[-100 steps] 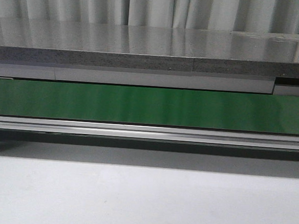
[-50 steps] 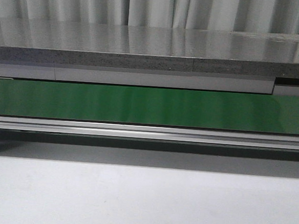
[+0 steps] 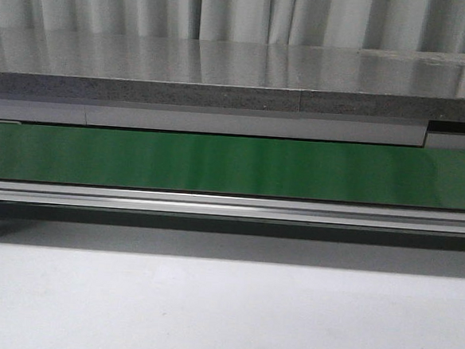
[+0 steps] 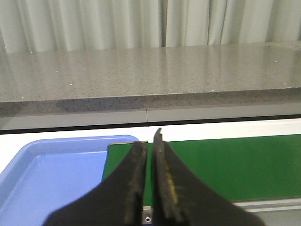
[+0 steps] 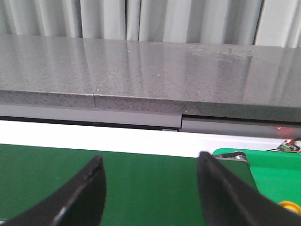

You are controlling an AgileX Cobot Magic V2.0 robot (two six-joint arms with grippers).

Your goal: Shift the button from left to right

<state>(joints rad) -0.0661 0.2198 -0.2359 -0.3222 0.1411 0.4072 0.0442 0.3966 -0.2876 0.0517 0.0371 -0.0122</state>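
Left end effector (image 4: 149, 141) clenched empty near blue tray (image 4: 42, 174); right end effector (image 5: 150, 174) released over green belt (image 5: 141, 183). Button nowhere visible, could grab air.

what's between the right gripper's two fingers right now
In the right wrist view, only bare green conveyor belt shows in the wide gap of the open right gripper; nothing is held there.

A glossy green belt (image 3: 233, 165) runs between brushed metal rails (image 3: 230, 205), beneath a polished, speckled stone-like counter (image 3: 224, 70) reflecting pale pleated cloth curtains (image 3: 228, 10). A smooth blue plastic tray (image 4: 51, 174) sits beside matt black, scuffed claw fingers (image 4: 164, 188). The table (image 3: 223, 310) is matt white.
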